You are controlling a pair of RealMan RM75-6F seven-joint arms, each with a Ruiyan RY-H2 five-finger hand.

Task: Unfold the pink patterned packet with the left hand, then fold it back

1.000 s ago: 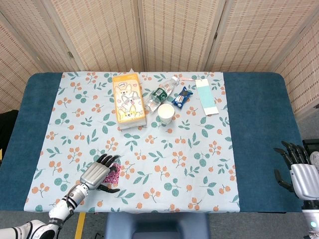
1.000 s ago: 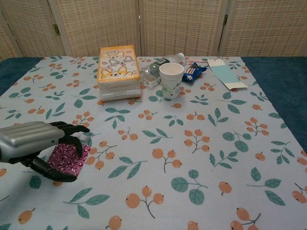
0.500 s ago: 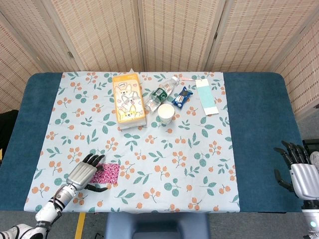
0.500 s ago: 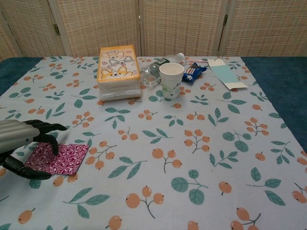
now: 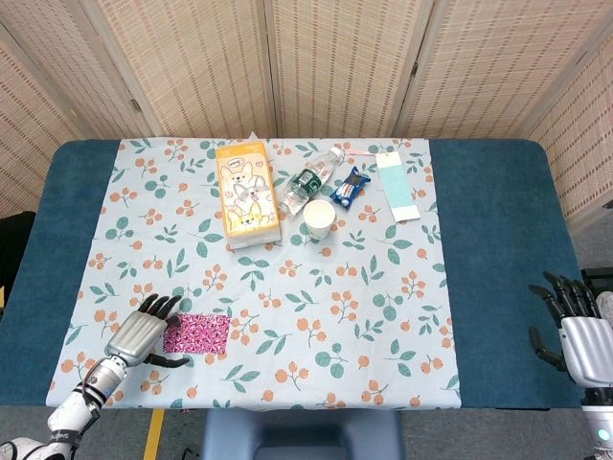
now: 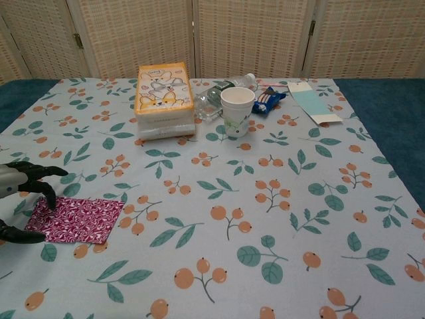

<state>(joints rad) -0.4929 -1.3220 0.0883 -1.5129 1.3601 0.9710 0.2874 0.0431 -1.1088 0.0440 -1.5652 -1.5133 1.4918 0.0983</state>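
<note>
Pink patterned packet (image 5: 196,333) lies flat, spread out, near front-left edge of desk (image 5: 498,240). Left robot hand (image 5: 139,333) at its left end, fingers apart, fingertips touching it. Right robot hand (image 5: 575,326) off desk's right edge, fingers spread, holding nothing.

A tissue box (image 5: 247,195) printed with cartoon dogs lies well beyond the left hand, toward the far edge of the floral tablecloth (image 5: 364,297). Farther from that hand sits a clear plastic bottle (image 5: 308,180) on its side, with a paper cup (image 5: 319,219) upright just in front of it. A blue snack wrapper (image 5: 351,187) and a pale teal card (image 5: 396,186) lie farther right.
</note>
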